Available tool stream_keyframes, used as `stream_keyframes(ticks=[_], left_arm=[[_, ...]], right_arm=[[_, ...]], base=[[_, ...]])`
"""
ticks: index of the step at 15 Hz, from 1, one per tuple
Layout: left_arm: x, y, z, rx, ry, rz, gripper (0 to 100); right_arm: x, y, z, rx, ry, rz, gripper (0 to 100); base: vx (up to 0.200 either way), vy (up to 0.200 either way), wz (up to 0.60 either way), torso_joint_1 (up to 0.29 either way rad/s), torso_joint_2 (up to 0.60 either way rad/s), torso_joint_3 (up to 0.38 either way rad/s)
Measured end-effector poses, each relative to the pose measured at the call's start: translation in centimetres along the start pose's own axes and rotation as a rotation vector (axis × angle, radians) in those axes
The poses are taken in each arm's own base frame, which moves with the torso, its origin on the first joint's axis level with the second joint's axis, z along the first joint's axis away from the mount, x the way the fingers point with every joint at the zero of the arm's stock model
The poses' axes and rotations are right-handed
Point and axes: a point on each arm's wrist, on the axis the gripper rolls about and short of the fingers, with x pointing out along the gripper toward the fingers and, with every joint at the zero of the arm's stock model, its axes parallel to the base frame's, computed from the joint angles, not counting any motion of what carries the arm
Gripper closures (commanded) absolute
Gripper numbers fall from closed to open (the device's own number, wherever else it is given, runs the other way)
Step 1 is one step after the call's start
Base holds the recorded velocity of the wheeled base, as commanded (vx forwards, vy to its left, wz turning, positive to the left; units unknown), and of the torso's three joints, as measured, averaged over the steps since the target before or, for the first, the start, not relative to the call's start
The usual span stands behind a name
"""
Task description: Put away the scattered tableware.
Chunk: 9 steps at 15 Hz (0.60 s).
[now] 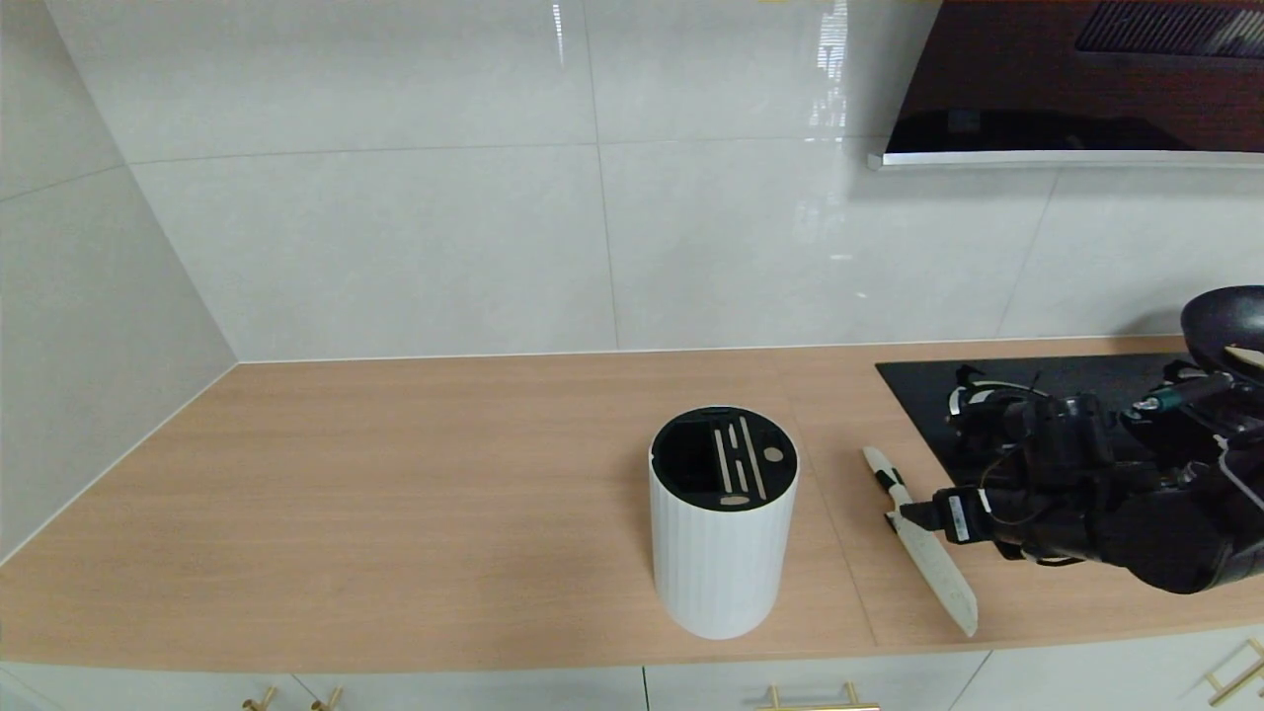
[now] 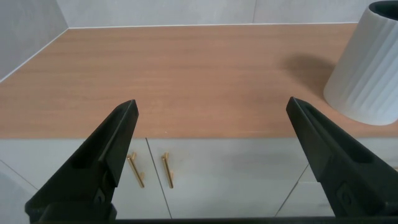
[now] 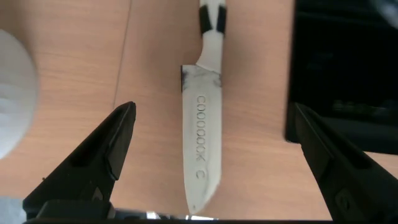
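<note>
**Knife flat on the counter, right jaws spread over it**

In the head view the knife (image 1: 921, 545) lay on the wooden counter (image 1: 395, 494) in the lower right of the frame. Its pale handle with dark bands pointed toward the wall, and its white blade pointed toward the counter's front edge. It sat just beside the near left corner of the black cooktop (image 1: 918, 395), apart from it, and to the right of the white ribbed holder (image 1: 724, 563).

The holder stood upright at lower centre. Its black top (image 1: 724, 460) showed a square opening, several narrow slots and two small holes.

The right gripper (image 3: 212, 118) came in from the right edge of the head view and hung over the knife where handle met blade. Its jaws were spread wide, one finger on each side of the blade, and were not pinching it. I could not tell whether a finger touched the knife.

The left gripper (image 2: 211, 106) was held back in front of the counter, pointing toward it, with the cabinet handles (image 2: 137, 169) below it. Its jaws were also spread and held nothing. The holder's ribbed wall stood off to one side of it.

A dark pan (image 1: 1224, 321) sat at the far right edge of the head view, and a dark range hood (image 1: 1076, 79) filled the upper right corner against the pale tiled wall (image 1: 395, 197).
</note>
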Motion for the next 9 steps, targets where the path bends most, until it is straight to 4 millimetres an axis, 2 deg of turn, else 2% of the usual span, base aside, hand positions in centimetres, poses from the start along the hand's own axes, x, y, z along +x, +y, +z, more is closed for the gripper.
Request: stream_keyframes(ticks=[4,9], left_arm=[[0.0,0.0,0.0,0.0,0.0,0.0,0],[0.0,0.0,0.0,0.0,0.0,0.0,0]], right_arm=[[2.9,0.4,-1.5,-0.003,-0.008,0.003,0],[5.0,0.6,-2.8,-0.004,-0.02,0.002,0]], base=[[0.0,0.0,0.0,0.0,0.0,0.0],[0.0,0.0,0.0,0.0,0.0,0.0]])
